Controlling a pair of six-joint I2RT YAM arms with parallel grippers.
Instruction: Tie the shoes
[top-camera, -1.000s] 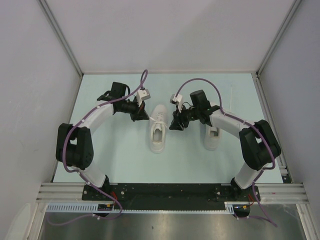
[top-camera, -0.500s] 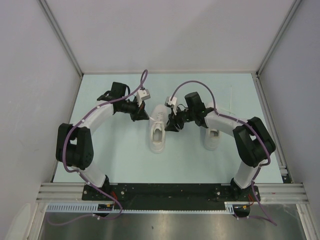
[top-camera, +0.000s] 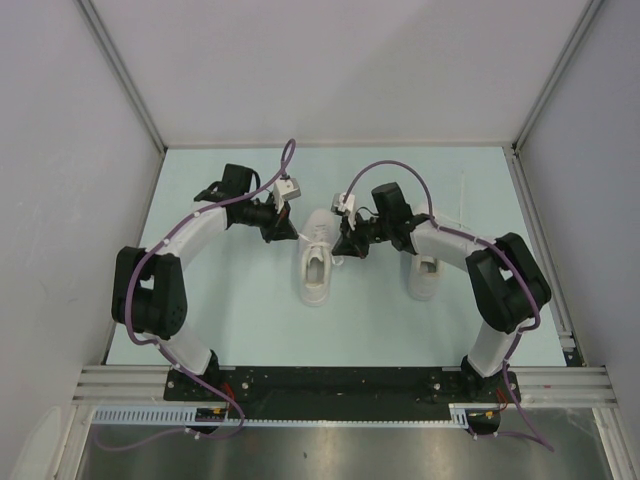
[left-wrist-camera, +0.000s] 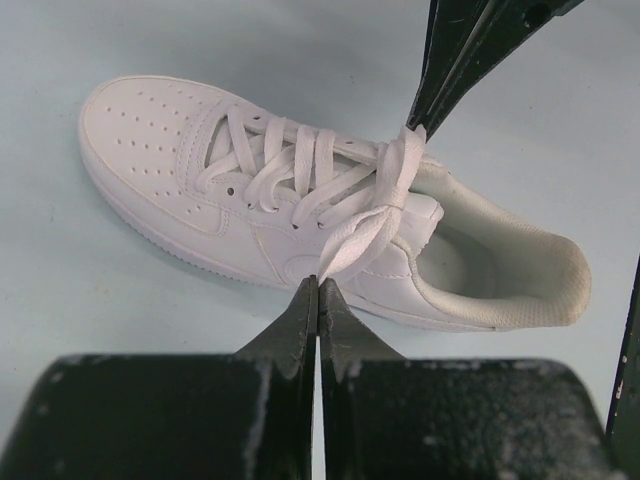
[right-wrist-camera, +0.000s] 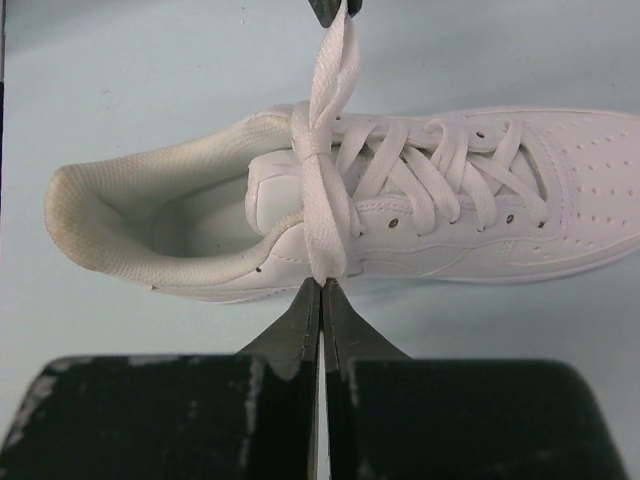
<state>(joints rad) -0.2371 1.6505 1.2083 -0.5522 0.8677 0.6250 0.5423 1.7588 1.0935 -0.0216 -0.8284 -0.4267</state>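
One white shoe (top-camera: 316, 268) lies mid-table, toe pointing away from the arm bases. My left gripper (top-camera: 291, 233) is at its left side and my right gripper (top-camera: 343, 244) at its right. In the left wrist view the left gripper (left-wrist-camera: 318, 284) is shut on a flat white lace (left-wrist-camera: 356, 238) that runs up to the crossing over the tongue. In the right wrist view the right gripper (right-wrist-camera: 322, 284) is shut on the other lace (right-wrist-camera: 324, 215). The two laces stretch in a line across the shoe (right-wrist-camera: 470, 215). The second shoe (top-camera: 426, 278) lies to the right, partly under the right arm.
Pale blue tabletop (top-camera: 230, 320) with grey walls on three sides and a metal rail (top-camera: 340, 382) along the near edge. The right arm's forearm (top-camera: 450, 243) passes over the second shoe. Purple cables (top-camera: 385, 168) loop above both wrists.
My right gripper moved left to the shoe's side and shut on the lace; it was open before. The left arm has held still, shut on its lace.
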